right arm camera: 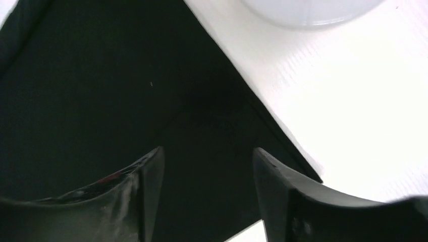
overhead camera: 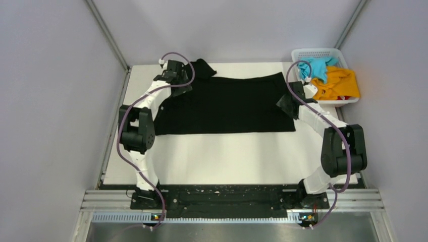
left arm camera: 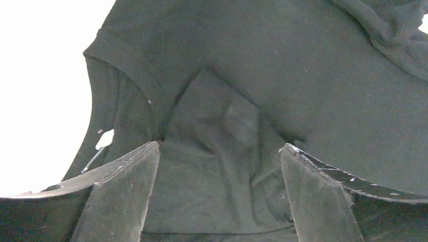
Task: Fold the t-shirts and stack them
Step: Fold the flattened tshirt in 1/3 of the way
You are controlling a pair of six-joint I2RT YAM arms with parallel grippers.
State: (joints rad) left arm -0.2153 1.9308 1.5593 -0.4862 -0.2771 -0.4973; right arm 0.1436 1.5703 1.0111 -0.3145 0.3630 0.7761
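The large black t-shirt [overhead camera: 227, 103] lies spread flat across the far half of the white table. My left gripper [overhead camera: 174, 83] is open over its left end, by the collar and sleeve; in the left wrist view [left arm camera: 219, 151] its jaws stand wide apart above wrinkled black cloth [left arm camera: 282, 75]. My right gripper [overhead camera: 288, 103] is open over the shirt's right edge; in the right wrist view [right arm camera: 207, 154] its jaws stand apart over black cloth, left of the hem corner [right arm camera: 212, 121]. The turquoise-blue shirt [overhead camera: 317, 67] and the orange-yellow shirt [overhead camera: 339, 84] are bunched in the basket.
The white lattice basket [overhead camera: 315, 53] stands at the table's far right corner, right behind my right gripper. Bare white table [overhead camera: 227, 156] lies between the black shirt and the arm bases. Grey walls close in the left, right and far sides.
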